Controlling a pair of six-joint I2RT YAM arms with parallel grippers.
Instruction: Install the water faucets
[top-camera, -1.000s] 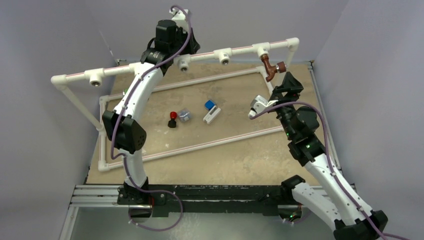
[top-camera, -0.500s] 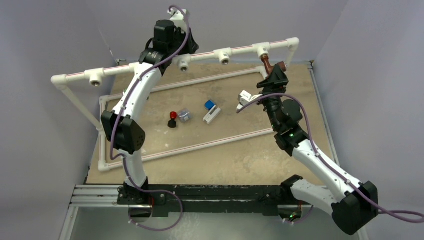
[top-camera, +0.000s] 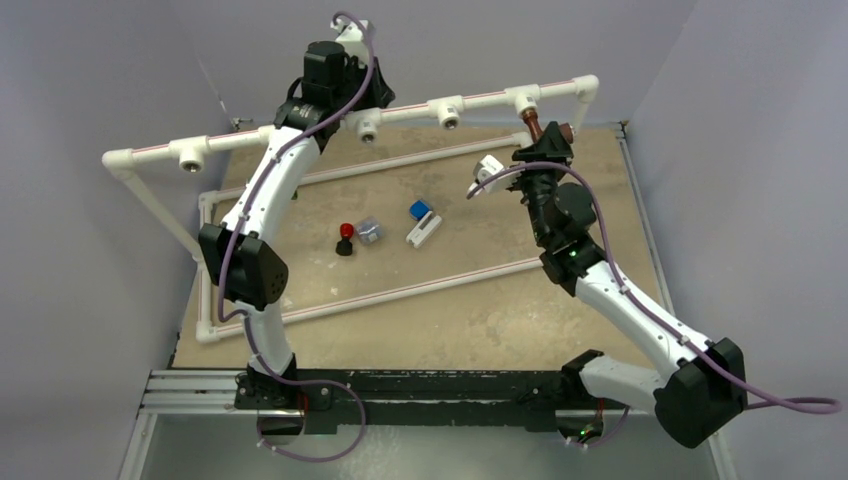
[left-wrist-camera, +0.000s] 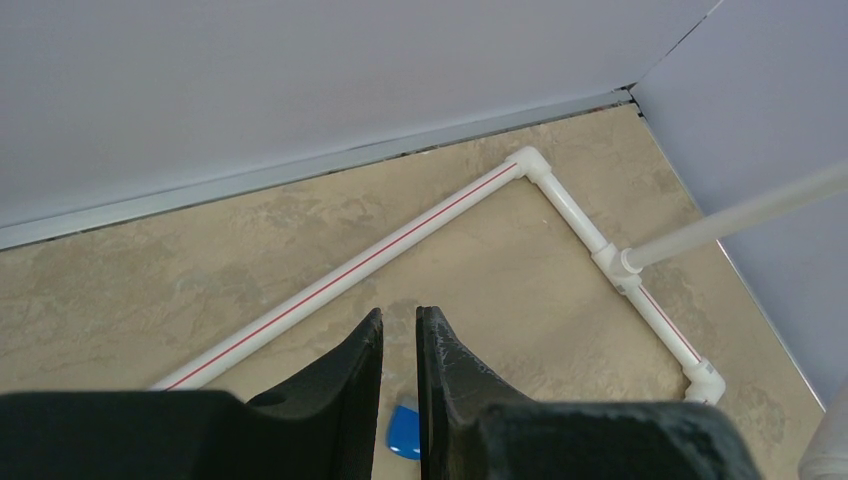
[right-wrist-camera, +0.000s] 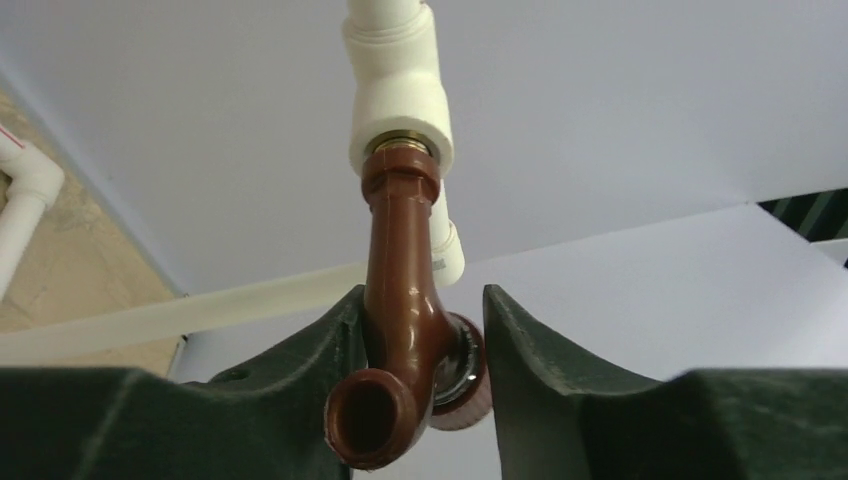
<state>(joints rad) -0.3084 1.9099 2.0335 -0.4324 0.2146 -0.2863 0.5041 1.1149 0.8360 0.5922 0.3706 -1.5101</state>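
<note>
Swinging up from the middle right of the top view, my right gripper (top-camera: 543, 142) is now reaching into the upper right corner, where the reddish-brown faucet (right-wrist-camera: 400, 260) is hanging from a white tee fitting (right-wrist-camera: 398, 90) on the raised pipe rail (top-camera: 485, 98). My right fingers (right-wrist-camera: 300, 380) are closing in on both sides of its bent body, with the spout mouth facing my wrist camera. My left gripper (left-wrist-camera: 400, 318) is hovering at the top centre, jaws drawn together on nothing, above the floor pipe (left-wrist-camera: 340, 275) and a blue block (left-wrist-camera: 404, 432).
</note>
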